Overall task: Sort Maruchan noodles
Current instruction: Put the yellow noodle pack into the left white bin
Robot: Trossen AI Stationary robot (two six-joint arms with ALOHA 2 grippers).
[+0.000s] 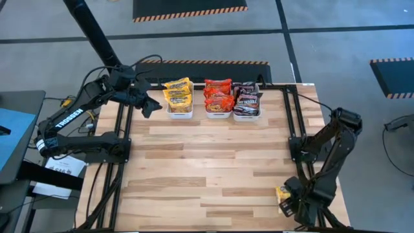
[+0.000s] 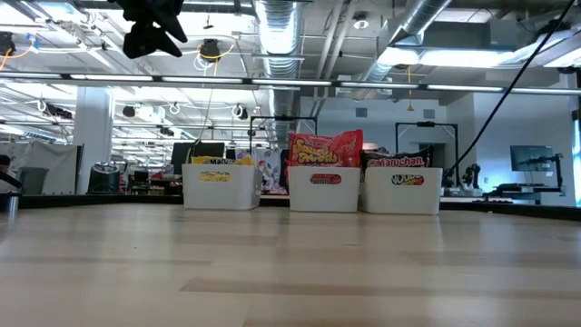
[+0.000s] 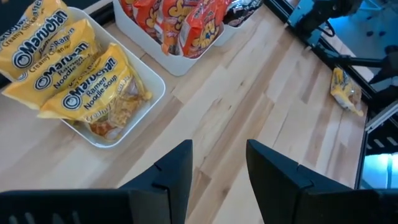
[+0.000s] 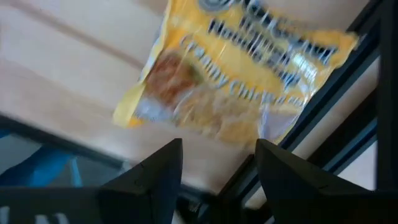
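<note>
Three white bins stand side by side at the table's far edge. The left bin (image 1: 179, 110) holds yellow Maruchan packets (image 3: 74, 81), the middle bin (image 1: 218, 111) red packets (image 1: 218, 96), the right bin (image 1: 246, 114) dark packets (image 1: 247, 97). My left gripper (image 3: 219, 165) is open and empty, above the table just left of the yellow bin. One loose yellow packet (image 1: 283, 193) lies at the table's near right corner, against the black frame rail. My right gripper (image 4: 217, 163) is open just above that packet (image 4: 242, 81), touching nothing that I can see.
Black frame rails (image 1: 292, 116) run along the table's left and right sides. Bare wood (image 1: 207, 168) stretches between the bins and the near edge. The low view shows the three bins (image 2: 324, 189) in a row, with the room behind them.
</note>
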